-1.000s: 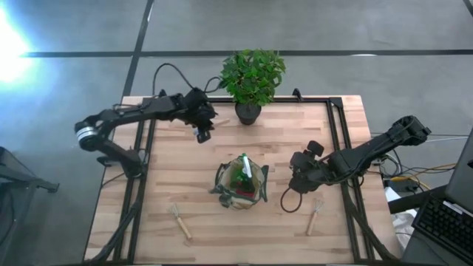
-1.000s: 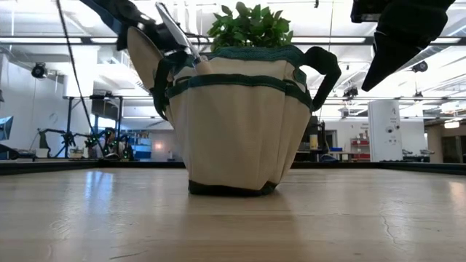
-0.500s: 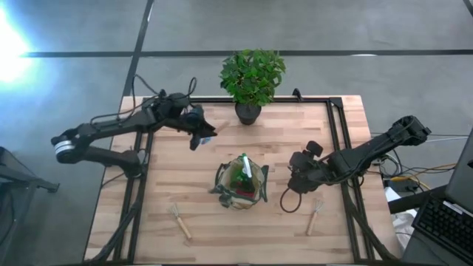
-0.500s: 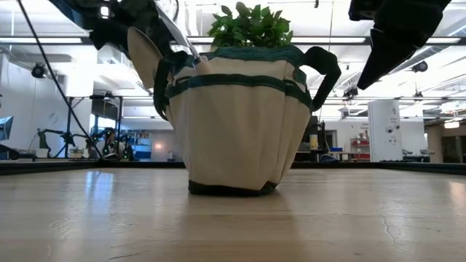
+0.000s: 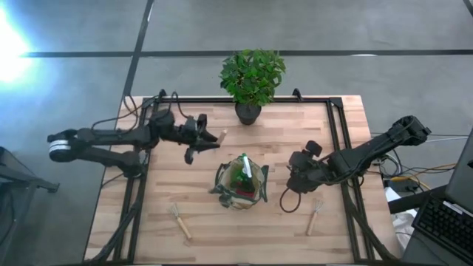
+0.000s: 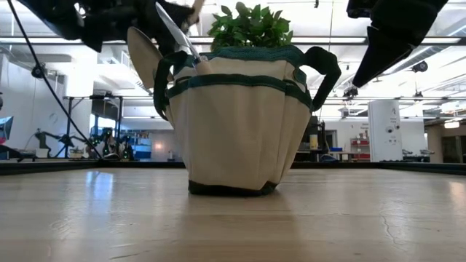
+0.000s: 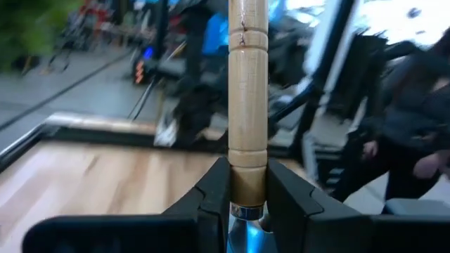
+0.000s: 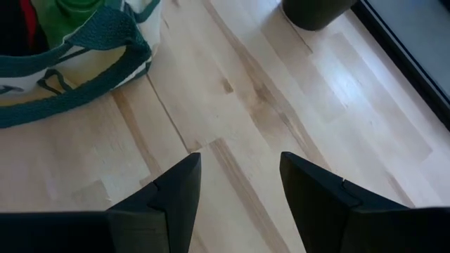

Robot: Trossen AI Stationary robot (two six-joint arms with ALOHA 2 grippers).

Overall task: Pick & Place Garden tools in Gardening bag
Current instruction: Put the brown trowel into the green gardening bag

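Observation:
My left gripper (image 5: 198, 140) hovers over the table's far left part, pointing level toward the right, shut on a wooden-handled garden tool (image 5: 215, 137). The tool's metal head is hidden below the fingers. The khaki gardening bag (image 5: 240, 185) stands upright at mid-table on its base, with a green spray bottle (image 5: 244, 168) and other tools inside. A trowel head (image 6: 144, 52) sticks up from its side pocket. Two wooden-handled tools (image 5: 179, 220) (image 5: 315, 214) lie flat near the front edge. My right gripper (image 8: 239, 190) hangs open, right of the bag. My left gripper pinches the tool's wooden handle at its head end (image 7: 247, 184), just above the metal neck (image 7: 242, 232), between its two fingers (image 7: 211, 204). The fingers come level from the table's left. The tool is lifted clear, its handle (image 7: 248, 84) sticking up from the fingertips.
A leafy plant in a dark pot (image 5: 250, 81) stands at the far edge's middle, close to my left gripper. Dark rails (image 5: 336, 133) run along the table's sides. Bare wood lies between the bag and the left rail.
My left gripper has drawn away from the plant pot toward the table's near side, rising a good way. It has tipped from pointing down to pointing level. The tool has swung with it, so the handle now points upward.

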